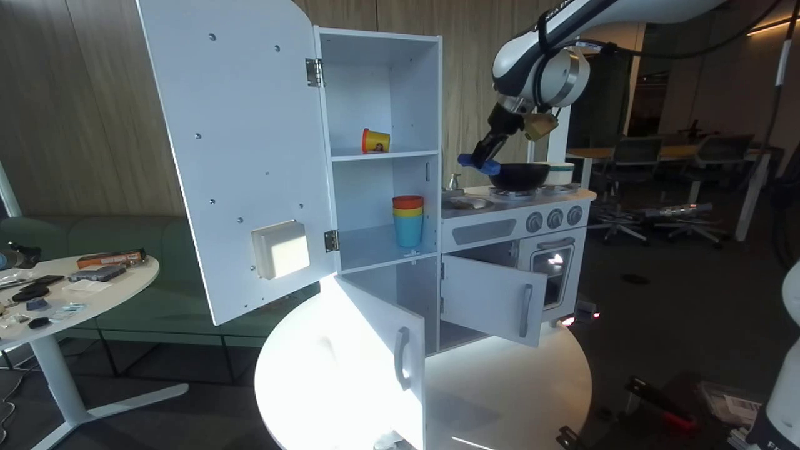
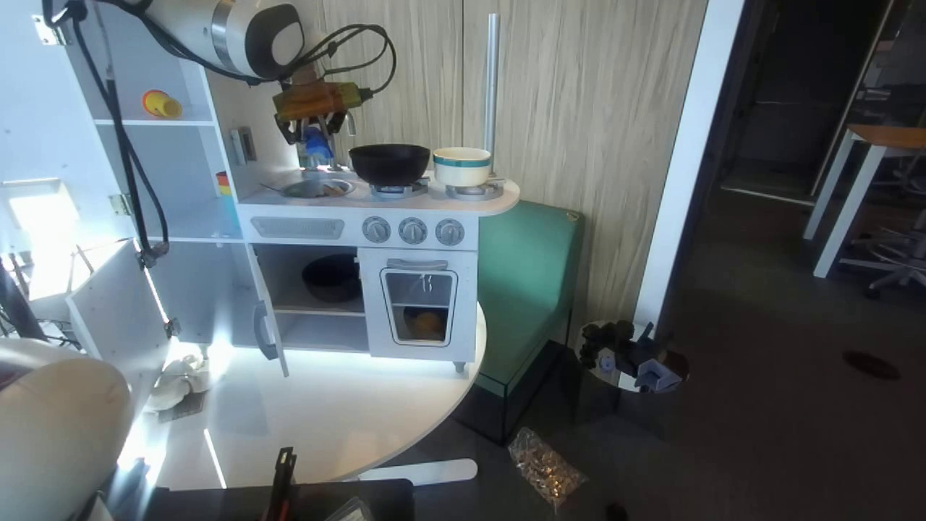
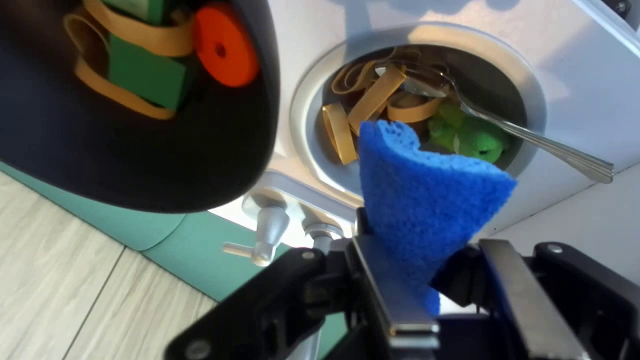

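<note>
Glare bleaches the tabletop [image 1: 300,375] above dim floor [image 1: 681,306].

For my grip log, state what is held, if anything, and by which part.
A blue sponge, pinched between the fingers roughly at its middle, both ends sticking out.

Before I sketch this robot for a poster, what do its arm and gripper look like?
The arm is white with rounded joints, black trim, a silvery ring and lettering; black cables loop beside it. An amber housing is mounted by the black gripper, whose jointed fingers bear silvery plates.
</note>
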Robot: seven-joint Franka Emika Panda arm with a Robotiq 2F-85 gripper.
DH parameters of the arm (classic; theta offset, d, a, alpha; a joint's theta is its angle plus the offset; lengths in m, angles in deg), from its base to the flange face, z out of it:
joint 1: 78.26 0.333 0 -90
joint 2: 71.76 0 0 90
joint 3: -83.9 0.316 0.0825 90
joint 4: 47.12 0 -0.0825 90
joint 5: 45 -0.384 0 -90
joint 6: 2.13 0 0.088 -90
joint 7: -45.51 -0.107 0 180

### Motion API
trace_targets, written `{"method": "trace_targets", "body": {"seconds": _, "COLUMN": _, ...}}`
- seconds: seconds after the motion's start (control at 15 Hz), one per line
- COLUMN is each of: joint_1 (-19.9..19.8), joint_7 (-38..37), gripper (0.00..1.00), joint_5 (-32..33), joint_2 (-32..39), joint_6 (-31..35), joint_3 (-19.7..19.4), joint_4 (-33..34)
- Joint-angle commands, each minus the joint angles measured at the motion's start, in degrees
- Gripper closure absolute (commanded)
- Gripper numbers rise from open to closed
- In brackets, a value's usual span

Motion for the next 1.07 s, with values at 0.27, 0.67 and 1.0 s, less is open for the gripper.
{"method": "trace_targets", "body": {"seconds": 0.27, "joint_1": 9.5, "joint_7": -3.7, "gripper": 0.93, "joint_5": -2.0, "joint_2": -20.0, "joint_6": -2.2, "joint_3": -1.9, "joint_4": -14.3}}
{"method": "trace_targets", "body": {"seconds": 0.67, "joint_1": 11.8, "joint_7": -19.4, "gripper": 0.95, "joint_5": 8.6, "joint_2": -27.3, "joint_6": -16.7, "joint_3": 1.8, "joint_4": -15.6}}
{"method": "trace_targets", "body": {"seconds": 1.0, "joint_1": 20.3, "joint_7": -14.1, "gripper": 0.95, "joint_5": 5.7, "joint_2": -25.5, "joint_6": -19.2, "joint_3": 1.7, "joint_4": -13.5}}
